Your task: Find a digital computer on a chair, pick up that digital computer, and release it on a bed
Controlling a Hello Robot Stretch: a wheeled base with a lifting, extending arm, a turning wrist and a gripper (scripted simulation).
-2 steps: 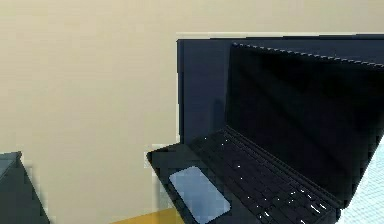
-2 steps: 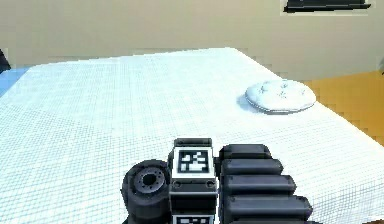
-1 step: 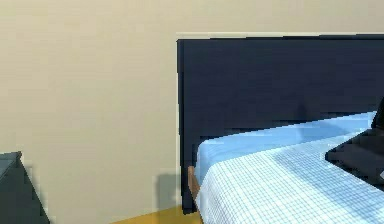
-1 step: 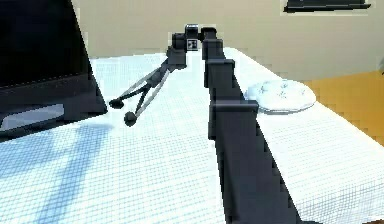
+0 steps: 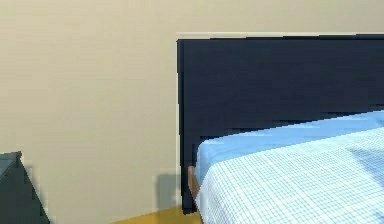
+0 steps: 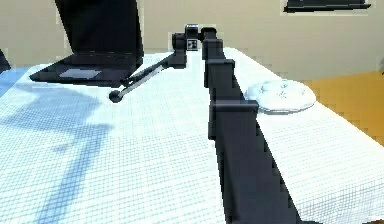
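Observation:
An open dark laptop (image 6: 86, 68) lies on the bed's pale blue checked cover (image 6: 100, 160) at the arm side view's upper left, its screen upright. The dark arm bar (image 6: 235, 120) reaches out over the bed. At its far end the gripper (image 6: 120, 95) slants down toward the left, its fingers (image 6: 150, 75) running beside the laptop's right edge. I cannot tell whether it holds anything. In the forward view the same bed (image 5: 300, 170) stands at the right against a tall dark headboard (image 5: 280, 85).
A white rounded cushion-like thing (image 6: 283, 95) lies near the bed's right edge, with orange floor (image 6: 350, 95) beyond. A dark piece of furniture (image 5: 15, 190) stands at the forward view's lower left before a beige wall (image 5: 90, 90).

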